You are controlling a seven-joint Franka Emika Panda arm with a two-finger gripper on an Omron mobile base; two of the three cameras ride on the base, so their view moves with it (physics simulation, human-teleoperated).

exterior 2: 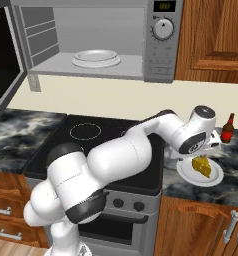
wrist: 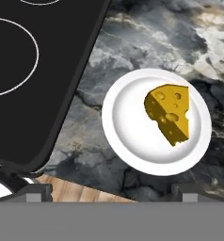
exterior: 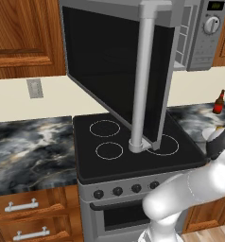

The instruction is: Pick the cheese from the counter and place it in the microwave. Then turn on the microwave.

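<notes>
The cheese [wrist: 169,114] is a single lumpy yellow wedge pitted with round holes, matte and a shade darker along its cut side. It lies on one round, smooth white plate [wrist: 128,127], toward the plate's 3 o'clock edge in the hand view. The plate sits flat on the counter [wrist: 132,42], a dark stone top marbled black, grey and white, just at 3 o'clock of the plain black stovetop [wrist: 48,70] with its thin white ring marks. The gripper [exterior 2: 203,152] hangs over the plate with its jaws apart and nothing between them; its tips are hard to make out, so how near they come to the wedge I cannot tell. The microwave [exterior 2: 161,55], silver-grey, stands with its big dark glass door [exterior: 109,66] swung wide, one long silver bar handle [exterior: 142,80], one round white knob [exterior 2: 162,29] and one pale dish [exterior 2: 96,58] inside. One brown bottle [exterior 2: 228,129] stands at the counter's back.
</notes>
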